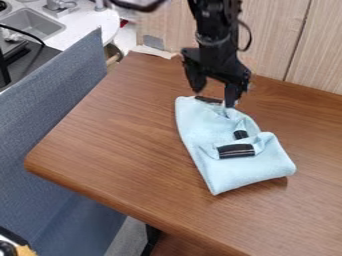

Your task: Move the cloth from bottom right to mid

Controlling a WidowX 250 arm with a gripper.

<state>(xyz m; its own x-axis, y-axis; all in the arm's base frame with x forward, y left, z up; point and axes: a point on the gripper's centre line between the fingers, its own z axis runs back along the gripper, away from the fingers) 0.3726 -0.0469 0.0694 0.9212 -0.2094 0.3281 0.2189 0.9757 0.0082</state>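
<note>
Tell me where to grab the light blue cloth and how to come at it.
Pinch the cloth at its rucked upper end, coming down from above, where the gripper hangs. The fabric bunches into raised folds there, which should give the open fingers something to close on; the lower part looks broader and smoother, so likely harder to pinch.

A black, blocky arm (pixel 215 30) with a thin black cable (pixel 248 36) looping beside its black pincer (pixel 214 98).
</note>
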